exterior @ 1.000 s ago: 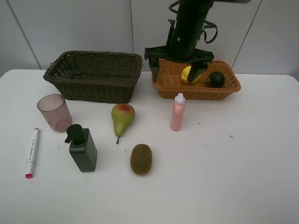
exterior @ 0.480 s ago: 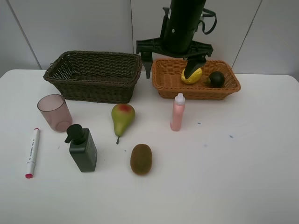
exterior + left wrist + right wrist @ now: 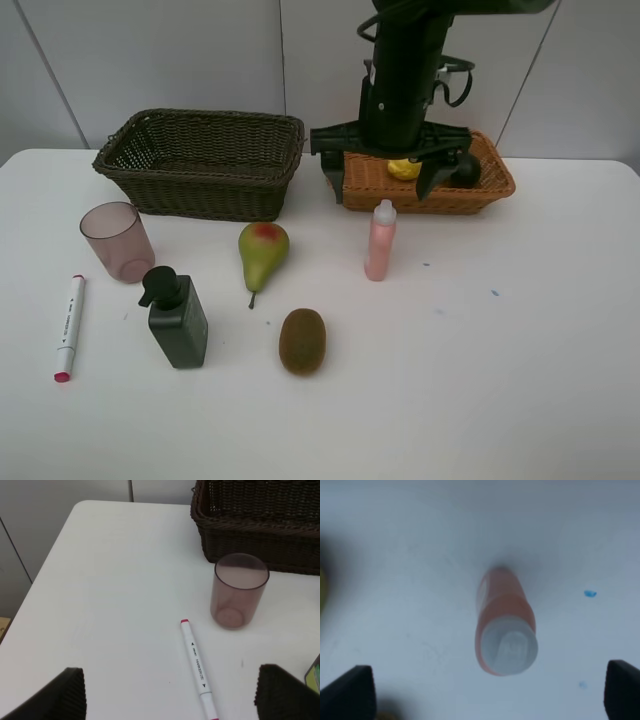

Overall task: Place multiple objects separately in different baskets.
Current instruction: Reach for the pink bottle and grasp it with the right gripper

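Forward from over the orange-tan basket [image 3: 492, 186] the right arm had swung since a second earlier, so that the right pincer [image 3: 379, 188] hung spread wide straight above the pink bottle [image 3: 380, 245], gripping nothing. The left pincer [image 3: 171, 695], likewise spread and empty, hovered over the white table [image 3: 520, 350] near its left end. By the look of things the sorting was barely begun. The deeper dark brown basket [image 3: 200, 190], of tight wicker weave, appeared empty. The shallower orange-tan one held only the yellow lemon [image 3: 403, 168] and the dark green round fruit [image 3: 466, 170], both half hidden by the arm. Six things were left on the table. The dark pump bottle [image 3: 178, 322] was squarish and matte. The translucent mauve cup [image 3: 117, 242] was smooth and tapered. The green-red pear [image 3: 263, 250] looked glossy, with its stalk towards the front edge. The pink bottle stood upright under a white cap. The brown kiwi [image 3: 302, 341] was oval and fuzzy. The slim white marker [image 3: 68, 326], red at the tip, lay flat beside the cup.
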